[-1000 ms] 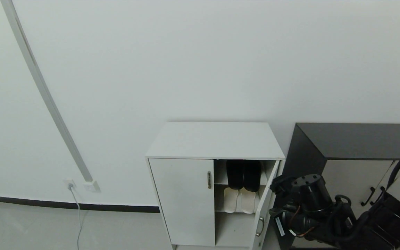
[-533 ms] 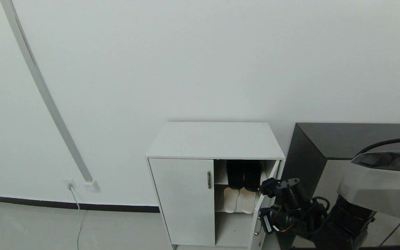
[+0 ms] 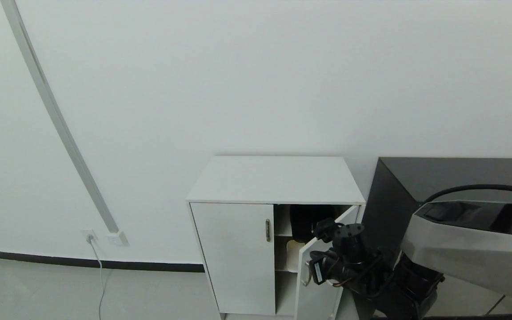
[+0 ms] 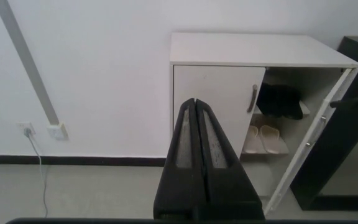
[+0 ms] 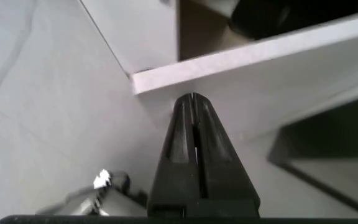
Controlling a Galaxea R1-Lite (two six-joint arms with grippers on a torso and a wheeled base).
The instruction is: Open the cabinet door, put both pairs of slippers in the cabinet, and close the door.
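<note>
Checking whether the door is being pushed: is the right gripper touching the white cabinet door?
Cannot tell. In the right wrist view the shut right gripper ends at the white cabinet door, beside its edge, but neither contact nor gap shows plainly.

White cabinet (image 3: pixel 274 180) on floor (image 3: pixel 38 289); 2 black slippers (image 4: pixel 281 99) on upper shelf (image 3: pixel 281 232), 2 white slippers (image 4: pixel 263 138) on middle shelf (image 3: pixel 280 266).

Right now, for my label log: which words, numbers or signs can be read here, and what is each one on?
No text can be read.
White tag on the right arm: too small to read.
Cabinet and wall socket: no print visible.
</note>
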